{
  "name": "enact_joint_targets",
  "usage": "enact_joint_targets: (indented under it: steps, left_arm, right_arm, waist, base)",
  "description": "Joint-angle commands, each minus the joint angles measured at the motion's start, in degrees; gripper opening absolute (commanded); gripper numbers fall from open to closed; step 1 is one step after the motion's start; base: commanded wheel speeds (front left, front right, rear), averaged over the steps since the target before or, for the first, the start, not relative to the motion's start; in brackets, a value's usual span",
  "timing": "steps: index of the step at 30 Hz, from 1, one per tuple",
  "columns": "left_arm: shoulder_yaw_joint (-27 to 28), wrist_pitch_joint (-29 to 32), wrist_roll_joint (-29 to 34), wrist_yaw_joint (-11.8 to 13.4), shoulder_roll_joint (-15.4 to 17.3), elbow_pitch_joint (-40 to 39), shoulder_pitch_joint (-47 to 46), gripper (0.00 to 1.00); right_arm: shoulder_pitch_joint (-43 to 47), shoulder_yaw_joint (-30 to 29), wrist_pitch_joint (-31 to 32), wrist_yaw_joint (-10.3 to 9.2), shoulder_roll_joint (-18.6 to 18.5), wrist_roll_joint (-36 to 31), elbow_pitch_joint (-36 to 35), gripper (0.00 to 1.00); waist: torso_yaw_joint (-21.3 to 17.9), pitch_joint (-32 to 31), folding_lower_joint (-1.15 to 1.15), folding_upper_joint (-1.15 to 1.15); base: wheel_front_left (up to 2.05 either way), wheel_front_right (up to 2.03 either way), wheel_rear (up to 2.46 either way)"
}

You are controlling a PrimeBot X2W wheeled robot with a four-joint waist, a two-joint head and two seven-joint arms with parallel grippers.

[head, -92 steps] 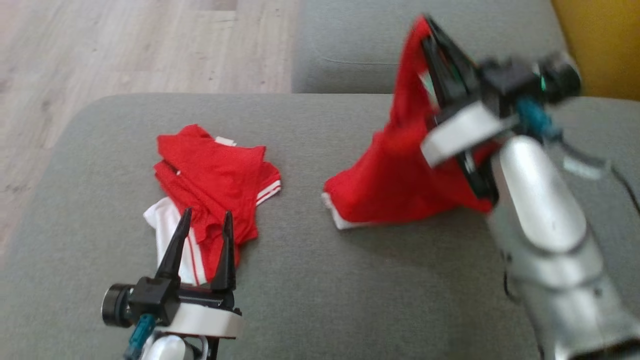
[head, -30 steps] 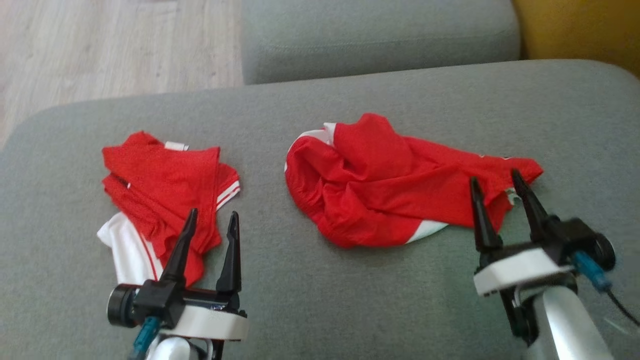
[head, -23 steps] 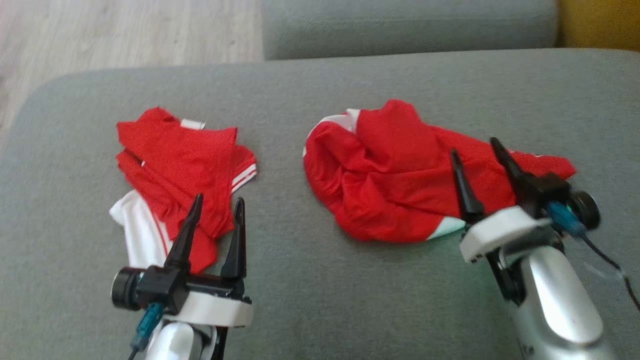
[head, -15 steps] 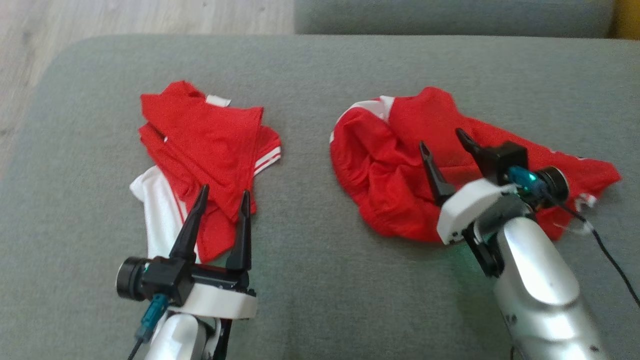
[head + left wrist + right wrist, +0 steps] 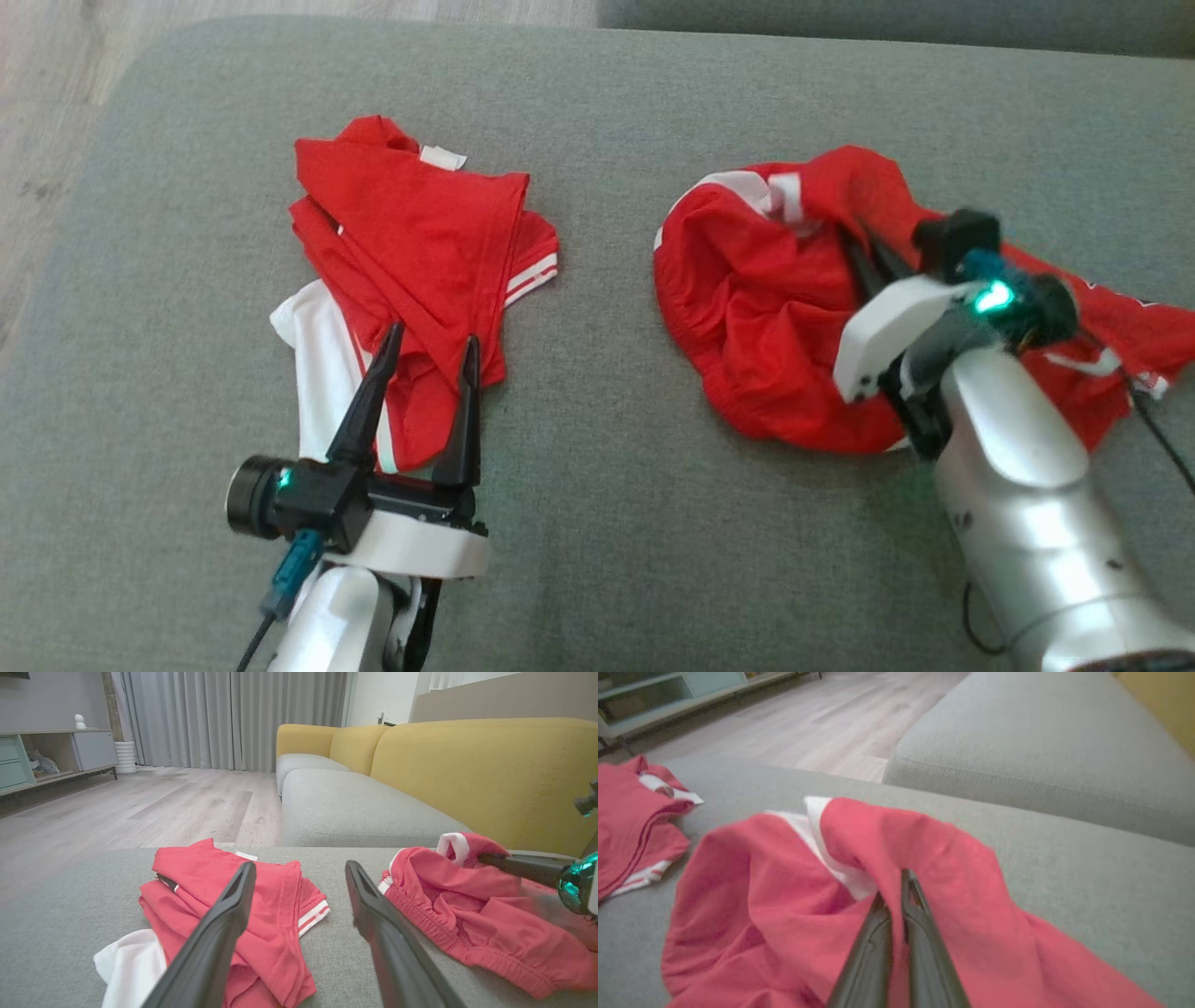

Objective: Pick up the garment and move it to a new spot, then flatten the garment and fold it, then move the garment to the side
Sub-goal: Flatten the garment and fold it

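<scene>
The left claw (image 5: 431, 334) is released and empty, its fingers spread over the near edge of a pile (image 5: 411, 224) of red and white clothes. Whether it touches the cloth I cannot tell. The pile sits on the left part of the grey cushion (image 5: 597, 112), loosely stacked rather than neatly folded.

A bare strip of cushion parts the pile from the garment (image 5: 756, 308), which lies on the right part in a crumpled red heap with a white band at its far edge. The right claw (image 5: 903, 879) is clenched on a raised fold of the garment near that band, and the cloth drapes down either side of the fingers.

As I judge it, the garment is on its new spot or close to it, so the first step is about done. It is not flat, not folded and not set aside, so those steps are all left. The pinch looks like the start of pulling it flat.

Both lots of clothes lie straight on the cushion, not in any container.
</scene>
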Motion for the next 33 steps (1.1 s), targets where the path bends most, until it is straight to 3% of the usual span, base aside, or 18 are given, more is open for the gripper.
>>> enact_joint_targets:
  steps: [1,10,22,23,28,33]
  left_arm:
    - [1.8,-0.4,0.3,0.4,0.0,-1.4,-1.7,1.00]
    - [0.6,-0.4,-0.6,0.6,0.0,-1.6,-2.1,1.00]
    - [-0.9,-0.4,-2.2,1.1,0.0,-2.9,-4.0,1.00]
    - [-1.3,-0.4,-2.6,1.2,0.0,-2.9,-4.3,1.00]
    - [-2.7,-0.4,-4.3,2.3,0.0,-3.1,-5.1,1.00]
    - [-2.3,-0.4,-4.1,2.7,0.0,-2.9,-4.7,1.00]
  right_arm:
    - [-3.9,0.0,-1.6,-0.04,0.5,0.0,-1.1,0.00]
    - [-14.5,-11.3,-3.2,-0.04,-1.0,-3.8,2.6,0.00]
    - [-28.7,-26.5,1.4,-0.04,-12.5,-15.6,7.1,0.00]
    - [-29.5,-27.8,2.3,-0.04,-13.2,-16.7,7.9,1.00]
    - [-31.7,-29.0,2.3,-0.04,-15.4,-20.4,10.9,1.00]
    - [-31.2,-27.4,-3.5,-0.04,-13.5,-19.2,14.1,1.00]
  waist:
    - [-0.3,-0.2,0.00,0.00]
    - [1.3,-0.3,0.00,0.00]
    - [4.8,4.1,0.00,0.00]
    - [5.1,4.4,0.00,0.00]
    - [5.3,4.7,0.00,0.00]
    - [2.5,2.3,0.00,0.00]
  base:
    - [0.00,0.00,0.00]
    - [0.00,0.00,0.00]
    - [0.00,0.00,0.00]
    - [0.00,0.00,0.00]
    - [0.00,0.00,0.00]
    - [0.00,0.00,0.00]
